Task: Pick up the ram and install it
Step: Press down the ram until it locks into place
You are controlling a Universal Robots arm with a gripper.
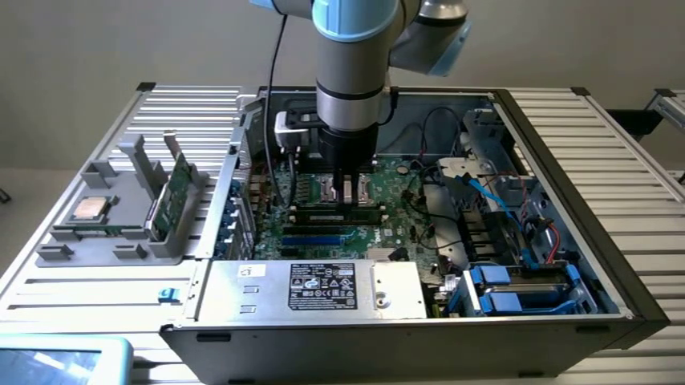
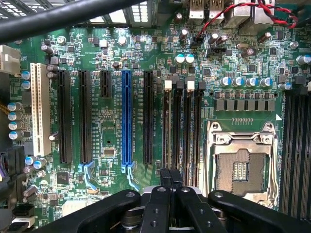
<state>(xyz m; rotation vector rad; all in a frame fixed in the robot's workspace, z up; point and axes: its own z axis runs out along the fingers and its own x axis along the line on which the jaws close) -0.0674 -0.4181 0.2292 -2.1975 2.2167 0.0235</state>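
Ram (image 1: 175, 196): green stick standing on edge in a gray holder (image 1: 128, 241) on the counter (image 1: 631, 144), outside the computer case (image 1: 599, 241), just off the case wall on the exterior view's left. Nothing is touching it. A square silver processor chip (image 1: 91, 208) lies flat in the same holder, on the side further from the case.

Gripper (image 1: 348, 199): well away from the ram, down inside the case with the arm coming in vertically from above. It is closed, fingers together. In the wrist view the gripper (image 2: 170, 175) tip sits right over the end of the bank of four black memory slots (image 2: 182, 126). I can't tell if it touches a slot, but it has nothing pinched between the fingers. One of the slots looks populated.

Inside the case:
- The motherboard (image 2: 112, 121) lies flat on the case floor.
- The CPU socket (image 2: 240, 170), with its metal frame, is just beside the memory slots.
- On the slots' other side is a row of black expansion slots, with one blue slot (image 2: 127, 116) among them and one white slot (image 2: 40, 111) at the far end.
- A red-and-black twisted wire (image 2: 252, 9) runs along the board edge near the capacitors.
- A thick black cable (image 2: 63, 17) crosses close to the wrist camera.
- The power supply (image 1: 310, 287), silver with a black label, runs along the case's near wall in the exterior view.
- Blue drive caddies (image 1: 514, 293) sit in the near corner of the case, toward the exterior view's right.
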